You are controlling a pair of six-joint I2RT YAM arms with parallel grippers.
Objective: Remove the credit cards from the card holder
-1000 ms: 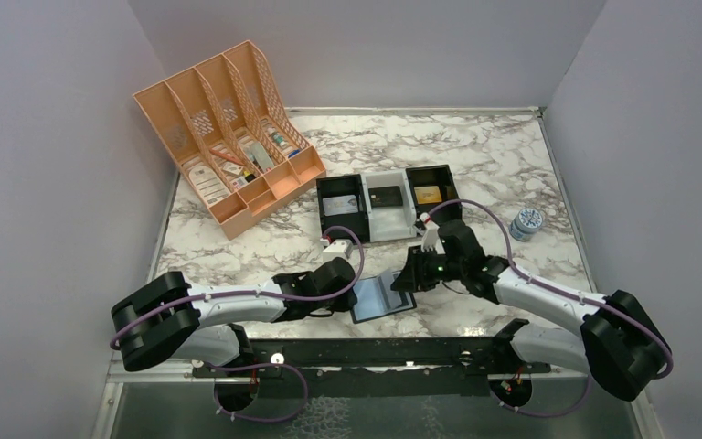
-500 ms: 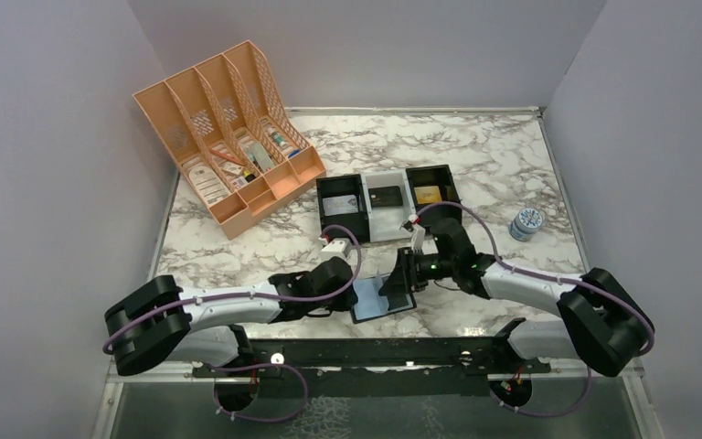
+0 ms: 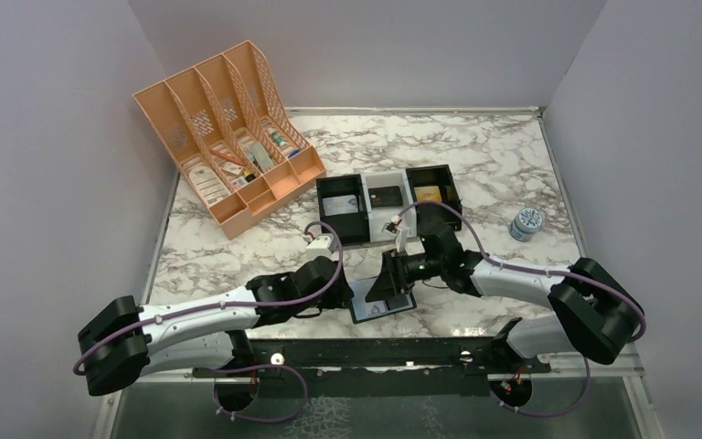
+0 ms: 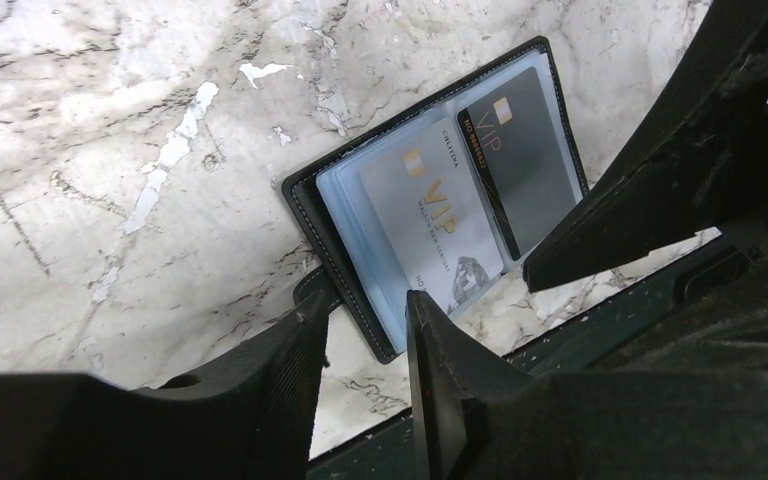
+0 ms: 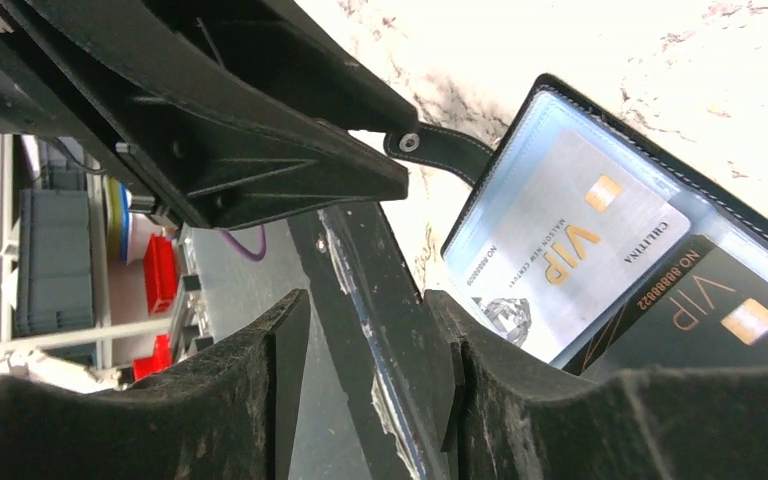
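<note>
Left claw (image 4: 365,300) is standing part open, holding nothing, tips just beside the snap-tab edge of the black folding card holder (image 4: 305,200). Right claw (image 5: 365,300), also parted and empty, is hovering over the wallet, looking nearer. Silver-grey plastic card (image 4: 430,225) and dark grey-black card (image 4: 520,150) are sitting slotted side by side inside, wallet lying left-to-right low centre of the overhead view, on the white-grey marbled surface (image 3: 512,165) between lilac walls (image 3: 55,137).
</note>
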